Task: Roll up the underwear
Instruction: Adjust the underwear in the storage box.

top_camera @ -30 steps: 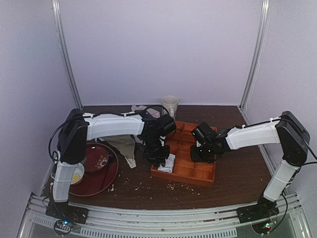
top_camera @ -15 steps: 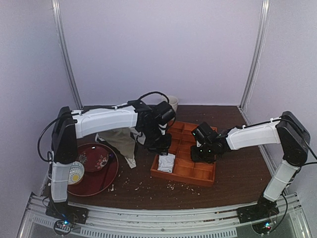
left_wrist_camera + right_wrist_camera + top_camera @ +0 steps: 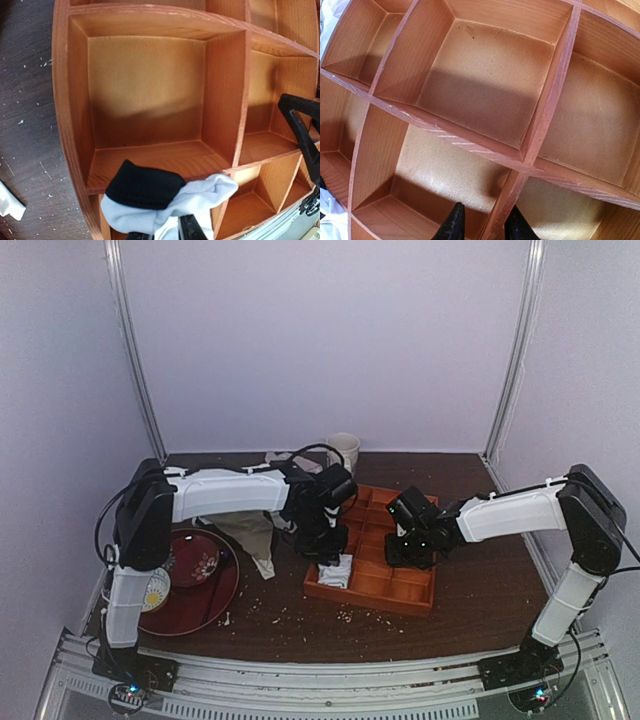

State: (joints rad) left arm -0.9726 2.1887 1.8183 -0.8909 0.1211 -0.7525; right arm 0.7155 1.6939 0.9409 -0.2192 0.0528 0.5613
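**1. Location of the workpiece.** The white boxer briefs with black hems [image 3: 337,570] lie bunched into a compact bundle. They sit in the near-left compartment of the orange wooden divided tray [image 3: 400,602], which stands on the dark brown worktop [image 3: 480,610]. In the left wrist view a black hem faces up, and a white fold rests on the divider next to the neighbouring compartment.

**2. Left pincer [image 3: 322,540].** It hangs directly over the bundle. Its fingertips sit at the edge of the cloth. I cannot tell whether they clamp it or stand free.

**3. Right pincer [image 3: 485,227].** Its fingertips stand apart, astride a tray divider. I cannot tell whether they press on it.

**4. Progress.** I judge the rolling essentially done and the bundle stowed. Remaining steps: tuck the overhanging white fold into the compartment, confirm release, and withdraw both arms.
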